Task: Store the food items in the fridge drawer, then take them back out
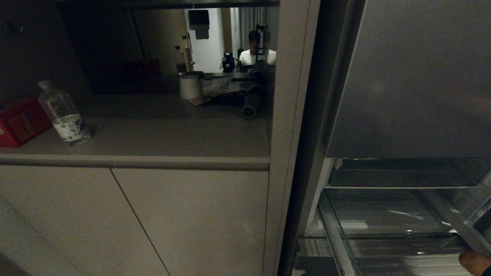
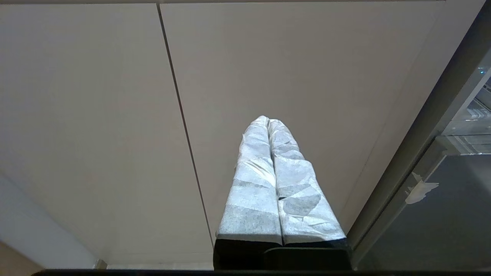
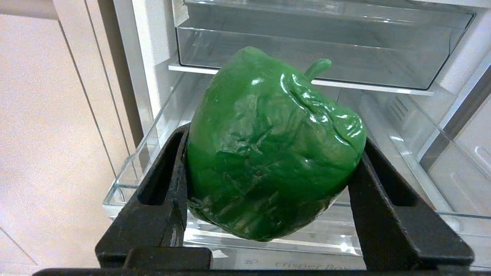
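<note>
My right gripper (image 3: 272,138) is shut on the glossy green bell pepper (image 3: 268,161), its black fingers (image 3: 168,184) pressing both sides, stem pointing away from me. It hangs just in front of and above the pulled-out fridge drawer (image 3: 153,149), a clear bin also visible low on the right in the head view (image 1: 333,230). Something tan-brown peeks in at that view's bottom right corner; what it rests on is cut off. My left gripper (image 2: 268,122) is shut and empty, its white-wrapped fingers facing the beige cabinet doors. Neither arm shows in the head view.
A second clear bin (image 3: 307,50) sits above the drawer under a grey door panel (image 1: 414,76). On the counter (image 1: 153,134) stand a water bottle (image 1: 64,115), a red box (image 1: 19,120) and a white paper roll (image 1: 190,86). A person's reflection (image 1: 255,50) shows behind.
</note>
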Controlling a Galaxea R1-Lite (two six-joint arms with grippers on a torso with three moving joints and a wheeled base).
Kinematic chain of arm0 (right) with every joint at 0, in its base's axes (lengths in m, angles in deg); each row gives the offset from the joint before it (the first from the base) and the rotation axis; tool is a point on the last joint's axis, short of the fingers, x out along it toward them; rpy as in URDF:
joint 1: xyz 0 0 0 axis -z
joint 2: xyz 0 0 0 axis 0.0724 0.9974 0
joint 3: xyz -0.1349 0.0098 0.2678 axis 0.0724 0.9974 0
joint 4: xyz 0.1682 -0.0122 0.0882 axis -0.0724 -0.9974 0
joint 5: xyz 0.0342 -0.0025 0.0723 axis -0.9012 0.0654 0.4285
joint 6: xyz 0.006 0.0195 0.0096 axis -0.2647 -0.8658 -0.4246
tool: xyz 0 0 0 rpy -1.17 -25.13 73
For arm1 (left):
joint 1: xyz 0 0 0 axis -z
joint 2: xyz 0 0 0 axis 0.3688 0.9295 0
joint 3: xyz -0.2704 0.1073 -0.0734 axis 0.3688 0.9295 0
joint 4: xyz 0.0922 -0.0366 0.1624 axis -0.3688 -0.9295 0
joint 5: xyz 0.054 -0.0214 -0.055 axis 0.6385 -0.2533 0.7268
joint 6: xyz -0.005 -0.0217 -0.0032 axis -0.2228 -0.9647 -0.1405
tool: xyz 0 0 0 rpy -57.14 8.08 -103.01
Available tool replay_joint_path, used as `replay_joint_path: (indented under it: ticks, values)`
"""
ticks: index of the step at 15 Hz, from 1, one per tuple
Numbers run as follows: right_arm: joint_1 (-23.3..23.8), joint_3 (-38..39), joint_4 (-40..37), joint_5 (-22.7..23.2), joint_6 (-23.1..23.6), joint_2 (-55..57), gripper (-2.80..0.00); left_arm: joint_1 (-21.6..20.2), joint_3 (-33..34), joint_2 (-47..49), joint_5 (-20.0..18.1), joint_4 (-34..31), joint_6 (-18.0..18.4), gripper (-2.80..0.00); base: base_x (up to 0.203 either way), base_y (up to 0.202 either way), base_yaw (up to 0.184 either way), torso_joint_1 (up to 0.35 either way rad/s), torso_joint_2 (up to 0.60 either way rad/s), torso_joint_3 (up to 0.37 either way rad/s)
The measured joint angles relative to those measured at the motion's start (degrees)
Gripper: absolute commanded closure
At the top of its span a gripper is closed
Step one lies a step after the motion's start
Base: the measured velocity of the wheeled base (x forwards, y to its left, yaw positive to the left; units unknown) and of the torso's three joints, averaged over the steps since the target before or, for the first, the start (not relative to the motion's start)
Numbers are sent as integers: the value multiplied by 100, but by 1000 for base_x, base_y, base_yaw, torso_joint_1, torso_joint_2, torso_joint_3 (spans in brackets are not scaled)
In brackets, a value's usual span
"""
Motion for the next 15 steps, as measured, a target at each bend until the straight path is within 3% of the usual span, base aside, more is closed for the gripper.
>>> replay_joint_path:
  ticks: [3, 12, 15]
  values:
    - [-11, 0, -5, -13, -10, -1, 0, -7, 0, 0, -5, 0, 0, 0, 0, 31, 0, -2, 1, 0]
    - [2, 0, -5, -9, -62, 0, 0, 0, 0, 0, 0, -2, 0, 0, 0, 191, -1, 1, 3, 4]
    - [0, 0, -2, -9, -79, 0, 0, -2, 0, 0, 0, -2, 0, 0, 0, 65, -1, 3, 0, 0]
